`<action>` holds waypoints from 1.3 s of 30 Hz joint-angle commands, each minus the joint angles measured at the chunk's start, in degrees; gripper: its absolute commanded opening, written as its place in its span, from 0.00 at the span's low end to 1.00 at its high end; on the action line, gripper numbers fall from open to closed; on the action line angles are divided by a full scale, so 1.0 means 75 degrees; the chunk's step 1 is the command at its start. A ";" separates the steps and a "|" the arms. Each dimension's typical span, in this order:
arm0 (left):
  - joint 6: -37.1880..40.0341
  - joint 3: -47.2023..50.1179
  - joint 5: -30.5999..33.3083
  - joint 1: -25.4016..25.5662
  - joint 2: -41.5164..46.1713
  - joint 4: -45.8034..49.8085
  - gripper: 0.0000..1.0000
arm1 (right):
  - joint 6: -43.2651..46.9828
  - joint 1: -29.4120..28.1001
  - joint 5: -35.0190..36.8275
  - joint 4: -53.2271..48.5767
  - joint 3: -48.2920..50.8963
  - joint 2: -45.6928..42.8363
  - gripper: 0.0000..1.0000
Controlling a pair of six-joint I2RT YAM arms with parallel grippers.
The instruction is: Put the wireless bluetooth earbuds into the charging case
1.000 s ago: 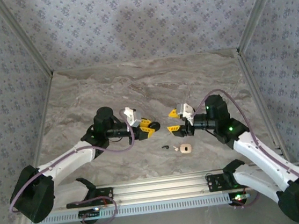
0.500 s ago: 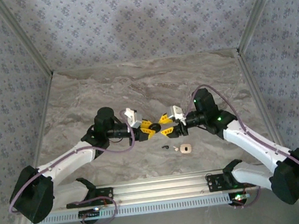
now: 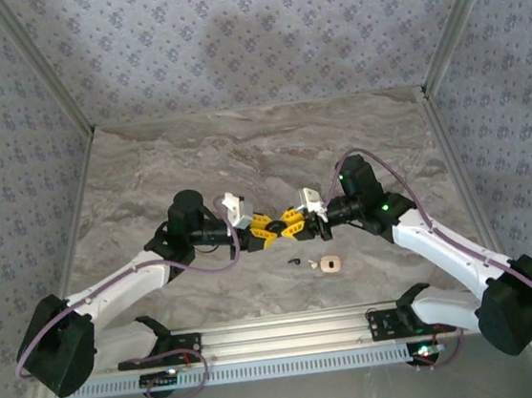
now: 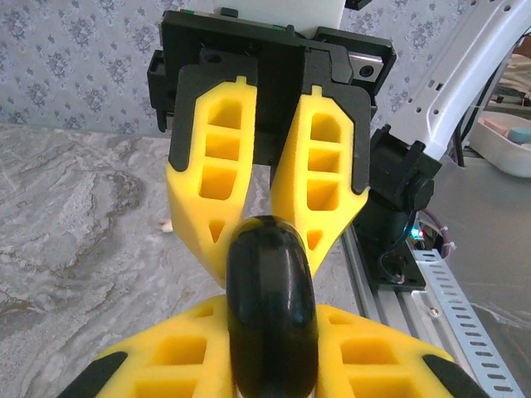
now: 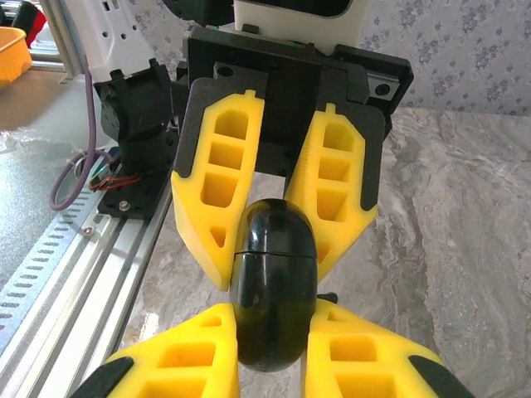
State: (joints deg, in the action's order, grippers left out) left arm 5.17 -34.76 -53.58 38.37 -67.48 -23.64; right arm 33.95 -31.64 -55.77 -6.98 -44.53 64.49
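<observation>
Both arms reach inward with wrists level, tips meeting mid-table. My left gripper (image 3: 262,231) and right gripper (image 3: 294,222) each clamp the same glossy black rounded disc (image 5: 274,286) off the table, probably to pull it open. The pale beige rounded-square charging case (image 3: 329,265) lies nearer, slightly right, with a tiny black earbud (image 3: 296,262) near its left.

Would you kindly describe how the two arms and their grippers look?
The left arm and right arm have white links, black joints and mauve cables. The left gripper and right gripper have yellow fingers with cut-out cells on black mounts.
</observation>
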 commanded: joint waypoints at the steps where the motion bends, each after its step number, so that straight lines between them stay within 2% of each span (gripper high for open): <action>1: 0.0065 -0.0245 0.0082 0.0052 0.0159 -0.0024 0.20 | 0.0411 -0.0091 -0.0111 -0.0345 -0.0236 -0.0131 0.14; 5: 0.0414 -0.0302 0.0371 0.0052 0.0206 0.0428 0.43 | 0.0885 -0.0091 0.0646 -0.1149 -0.0381 -0.0320 0.14; 9: 0.1354 -0.0658 0.0744 0.0071 0.0371 0.1934 0.55 | 0.1613 -0.0166 0.2138 -0.2472 -0.0735 -0.0539 0.14; 14: 0.2440 -0.1107 0.1466 0.0238 0.0414 0.3590 0.57 | 0.2102 -0.0641 0.3790 -0.3139 -0.0885 -0.0823 0.14; 21: 0.3060 -0.1530 0.1808 0.0494 0.0163 0.4441 0.56 | 0.2561 -0.1453 0.5048 -0.4062 -0.1465 -0.0294 0.14; 26: 0.3245 -0.1783 0.1824 0.0626 -0.0124 0.4829 0.54 | 0.2680 -0.1817 0.5222 -0.4074 -0.1702 0.0128 0.14; 39: 0.3272 -0.1869 0.1850 0.0720 -0.0453 0.4807 0.50 | 0.2657 -0.1988 0.4206 -0.3325 -0.1731 0.0378 0.14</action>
State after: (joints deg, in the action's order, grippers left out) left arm 28.69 -46.83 -39.38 43.27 -69.97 11.97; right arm 52.62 -46.06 -20.97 -34.37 -55.57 67.13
